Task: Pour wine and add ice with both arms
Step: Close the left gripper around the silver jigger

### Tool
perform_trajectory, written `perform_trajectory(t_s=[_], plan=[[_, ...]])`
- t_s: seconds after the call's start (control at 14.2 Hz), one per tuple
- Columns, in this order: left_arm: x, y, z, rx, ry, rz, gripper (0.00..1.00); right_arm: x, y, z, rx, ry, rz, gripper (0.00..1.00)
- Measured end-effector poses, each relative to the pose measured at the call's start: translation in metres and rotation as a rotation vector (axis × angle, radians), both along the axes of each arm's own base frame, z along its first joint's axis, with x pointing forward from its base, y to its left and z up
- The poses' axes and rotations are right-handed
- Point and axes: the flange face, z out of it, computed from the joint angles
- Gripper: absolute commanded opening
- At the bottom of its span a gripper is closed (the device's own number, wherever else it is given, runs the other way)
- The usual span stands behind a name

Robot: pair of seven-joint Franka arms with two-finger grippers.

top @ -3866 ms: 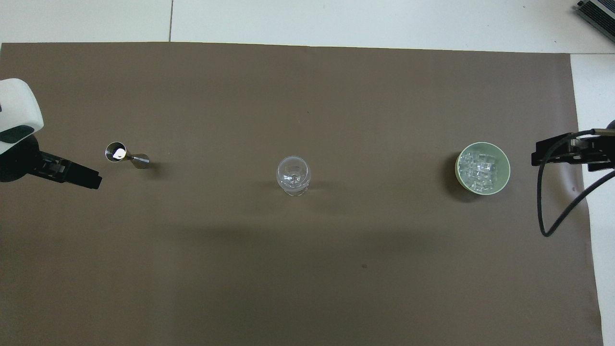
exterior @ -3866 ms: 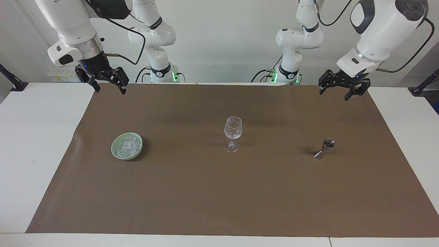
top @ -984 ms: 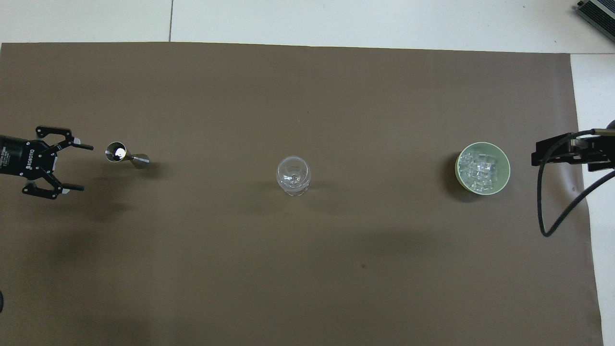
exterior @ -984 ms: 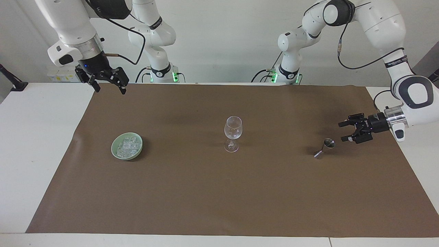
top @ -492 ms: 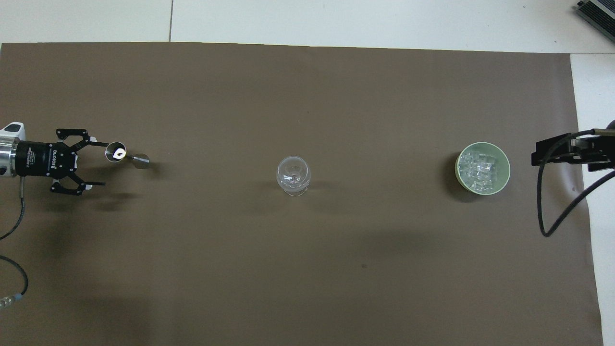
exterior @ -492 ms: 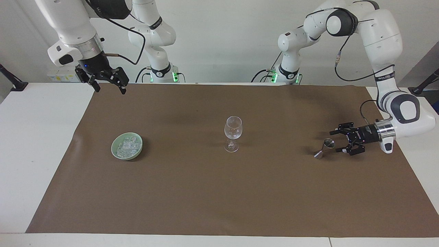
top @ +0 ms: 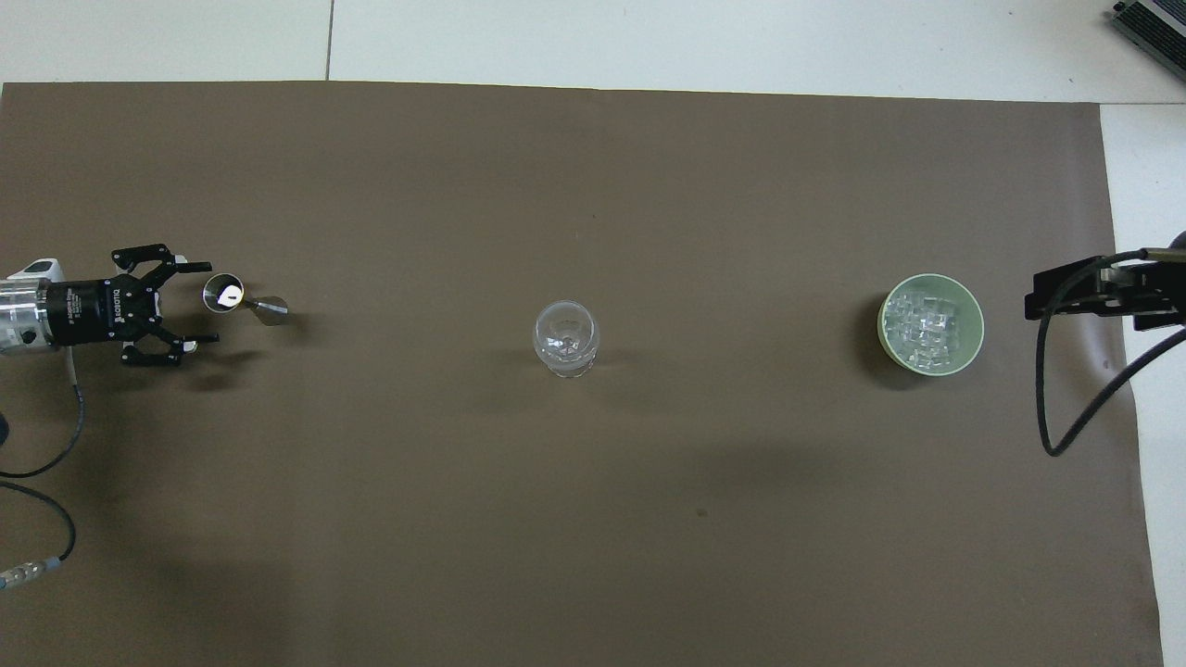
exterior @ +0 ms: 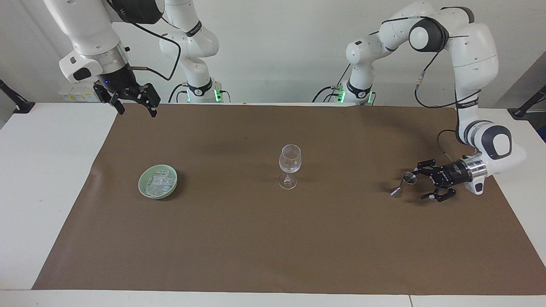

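Facing view: left gripper (exterior: 424, 184) sat low over the brown paper mat (exterior: 273, 238), lying sideways, jaws spread wide. Small steel double-cone jigger (exterior: 403, 184) stood just ahead of the fingertips, not between the jaws, untouched. Clear stemmed wine glass (exterior: 289, 166) stood upright mid-mat, well apart from both jaws. Pale green bowl (exterior: 158, 182) held the clear ice cubes (exterior: 158, 181). Right gripper (exterior: 133, 102) waited raised over the mat's side edge, jaws spread, well apart from the bowl.
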Motion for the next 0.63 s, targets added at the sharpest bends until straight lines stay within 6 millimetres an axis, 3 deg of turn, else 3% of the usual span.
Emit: perform_trajectory(t_s=[0.35, 0.63], plan=[[-0.017, -0.014, -0.03, -0.067, 0.06, 0.048, 1.0, 0.0, 0.0, 0.0, 0.0, 0.0, 0.0, 1.0], [-0.016, -0.026, -0.031, -0.102, 0.061, 0.051, 1.0, 0.0, 0.0, 0.0, 0.0, 0.0, 0.0, 1.0]])
